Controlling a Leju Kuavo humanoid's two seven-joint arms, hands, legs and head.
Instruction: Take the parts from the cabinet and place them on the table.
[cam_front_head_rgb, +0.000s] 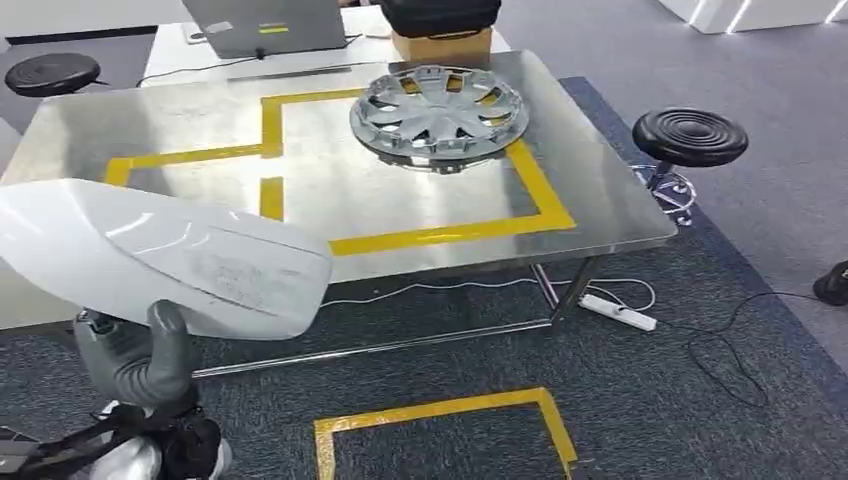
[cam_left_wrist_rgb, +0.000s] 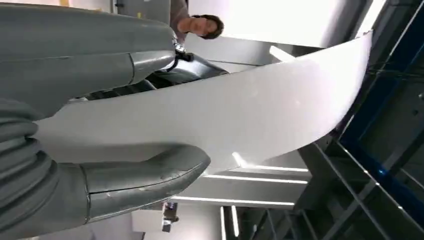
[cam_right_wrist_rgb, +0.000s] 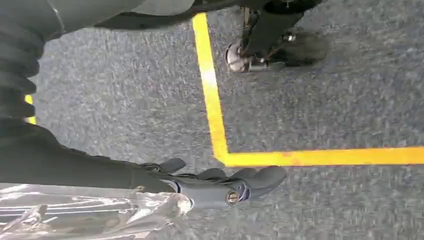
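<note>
White panel (cam_front_head_rgb: 170, 255) pinched in my left hand (cam_front_head_rgb: 140, 355) | step: carrying to table (cam_front_head_rgb: 350, 195) | next: reach forward, lay flat beside hubcap (cam_front_head_rgb: 438, 115) | right hand (cam_right_wrist_rgb: 220, 185) empty, fingers loosely apart

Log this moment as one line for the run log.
left hand: holds white panel | right hand: hanging, open | hubcap: on table

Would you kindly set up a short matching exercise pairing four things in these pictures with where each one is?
Things:
1. white panel
2. silver wheel cover
3. power strip
4. black stool

Places:
A. on the carpet under the table's edge
B. standing beside the table
C. held by the left hand
D. lying on the steel table

Pairs: 1-C, 2-D, 3-A, 4-B
</note>
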